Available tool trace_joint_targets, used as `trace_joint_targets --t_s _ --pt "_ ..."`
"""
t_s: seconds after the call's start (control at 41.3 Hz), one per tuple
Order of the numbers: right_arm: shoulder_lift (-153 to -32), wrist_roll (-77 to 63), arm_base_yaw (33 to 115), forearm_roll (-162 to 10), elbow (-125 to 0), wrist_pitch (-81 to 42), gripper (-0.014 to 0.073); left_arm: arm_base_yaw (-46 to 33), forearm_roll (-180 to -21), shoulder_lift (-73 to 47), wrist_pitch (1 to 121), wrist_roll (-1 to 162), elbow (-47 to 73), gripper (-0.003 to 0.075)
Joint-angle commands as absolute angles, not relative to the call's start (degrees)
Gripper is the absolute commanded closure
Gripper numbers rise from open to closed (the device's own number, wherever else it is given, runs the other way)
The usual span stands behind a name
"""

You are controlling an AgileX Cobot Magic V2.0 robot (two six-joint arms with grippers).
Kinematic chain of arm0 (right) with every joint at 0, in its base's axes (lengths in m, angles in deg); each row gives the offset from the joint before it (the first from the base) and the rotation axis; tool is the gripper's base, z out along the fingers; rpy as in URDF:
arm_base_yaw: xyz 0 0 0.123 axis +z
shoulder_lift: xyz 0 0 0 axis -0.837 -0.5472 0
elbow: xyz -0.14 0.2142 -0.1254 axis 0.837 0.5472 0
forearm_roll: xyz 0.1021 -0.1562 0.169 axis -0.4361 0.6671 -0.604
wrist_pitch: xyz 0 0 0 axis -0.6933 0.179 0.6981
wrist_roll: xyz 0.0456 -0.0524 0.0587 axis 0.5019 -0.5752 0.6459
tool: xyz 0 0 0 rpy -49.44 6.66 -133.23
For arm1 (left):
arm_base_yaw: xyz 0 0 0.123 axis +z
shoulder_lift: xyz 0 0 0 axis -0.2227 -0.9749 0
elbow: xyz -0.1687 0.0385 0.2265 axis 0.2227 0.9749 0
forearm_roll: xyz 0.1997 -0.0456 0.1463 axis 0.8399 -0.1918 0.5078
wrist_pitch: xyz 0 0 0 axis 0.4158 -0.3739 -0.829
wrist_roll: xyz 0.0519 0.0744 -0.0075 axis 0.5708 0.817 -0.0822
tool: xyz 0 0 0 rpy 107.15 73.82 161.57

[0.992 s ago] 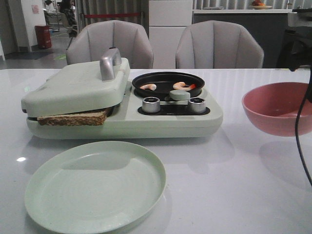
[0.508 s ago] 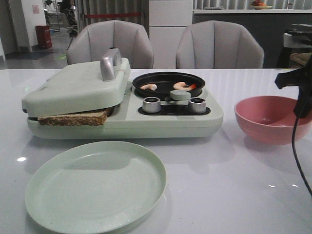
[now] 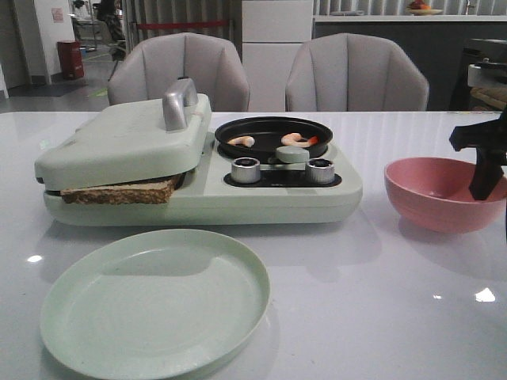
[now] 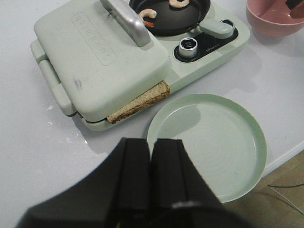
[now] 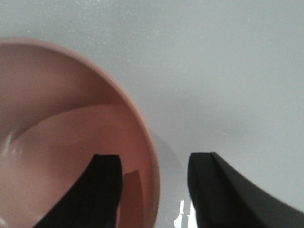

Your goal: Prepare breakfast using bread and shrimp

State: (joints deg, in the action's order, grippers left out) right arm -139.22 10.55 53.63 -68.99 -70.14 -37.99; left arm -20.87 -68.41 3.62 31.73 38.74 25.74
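The bread (image 3: 119,192) lies clamped under the shut lid of the pale green breakfast maker (image 3: 119,138), its crust edge sticking out (image 4: 140,102). Two shrimp (image 3: 242,142) (image 3: 295,139) lie in the maker's round black pan (image 3: 273,131), also seen in the left wrist view (image 4: 148,13). My left gripper (image 4: 151,142) is shut and empty, hovering above the near edge of the green plate (image 4: 209,142). My right gripper (image 5: 152,164) is open, straddling the rim of the pink bowl (image 5: 57,118) with one finger inside and one outside (image 3: 485,186).
The empty green plate (image 3: 154,301) sits in front of the maker, near the table's front edge. The pink bowl (image 3: 436,198) stands right of the maker. Two silver knobs (image 3: 245,169) (image 3: 320,170) face me. Two grey chairs (image 3: 348,75) stand behind the table.
The pink bowl has dropped lower and shifted slightly left, now resting on the table. My right gripper has opened at the bowl's right rim.
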Motion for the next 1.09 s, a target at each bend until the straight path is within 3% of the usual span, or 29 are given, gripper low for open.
trace_joint_targets --t_s 0.0,0.484,1.065 --pt "-132.3 9.9 53.3 -68.3 -71.6 -37.0 0.0101 -21.2 -68.2 3.5 36.2 38.2 24.2 0.0619" --pt "-104.9 9.6 62.7 -62.0 -67.4 -51.4 0.0101 -21.2 -67.6 3.5 36.2 38.2 24.2 0.0619" --pt "-72.6 12.7 62.9 -62.2 -49.1 -57.3 0.0101 -21.2 -67.6 3.5 36.2 38.2 24.2 0.0619"
